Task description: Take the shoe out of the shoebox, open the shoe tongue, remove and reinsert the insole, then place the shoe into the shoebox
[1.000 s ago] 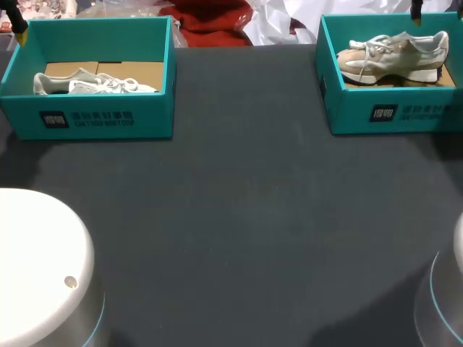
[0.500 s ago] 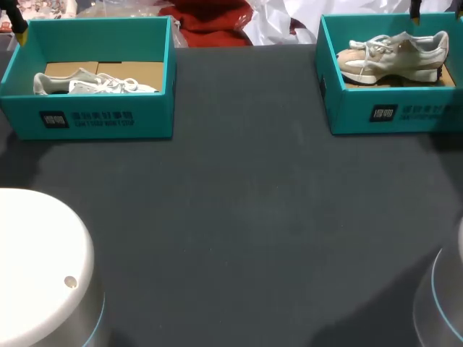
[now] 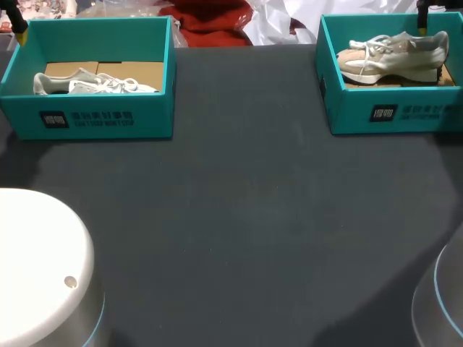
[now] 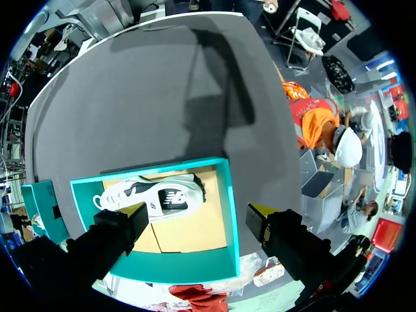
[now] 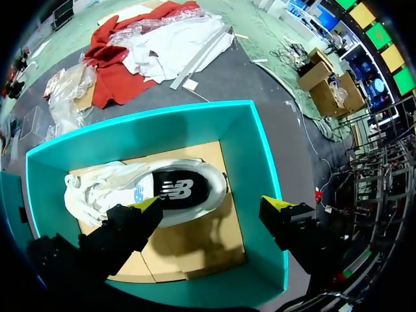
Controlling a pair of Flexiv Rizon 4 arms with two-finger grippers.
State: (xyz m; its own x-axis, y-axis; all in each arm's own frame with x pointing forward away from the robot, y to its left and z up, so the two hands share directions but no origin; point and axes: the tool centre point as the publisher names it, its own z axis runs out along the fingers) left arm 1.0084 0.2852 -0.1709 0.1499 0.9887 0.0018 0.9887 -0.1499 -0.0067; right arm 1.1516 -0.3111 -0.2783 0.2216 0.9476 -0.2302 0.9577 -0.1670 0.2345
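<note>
Over the right box [image 3: 405, 112], the right hand [image 5: 211, 207] has dropped slightly toward the heel of the shoe [image 3: 391, 56], so the lift-out seems about to begin. Only its wrist view shows the fingers [image 5: 144, 205] spread wide, touching nothing, and the dark insole [image 5: 175, 190] in place. The left hand [image 4: 195, 213] hangs equally wide over the other box [image 4: 231, 221].

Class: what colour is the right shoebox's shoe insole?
Black with white print: the insole, right wrist view.

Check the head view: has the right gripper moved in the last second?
Yes. The right gripper has dropped from above the back rim of the right shoebox to inside it, nearer the heel of the shoe.
</note>
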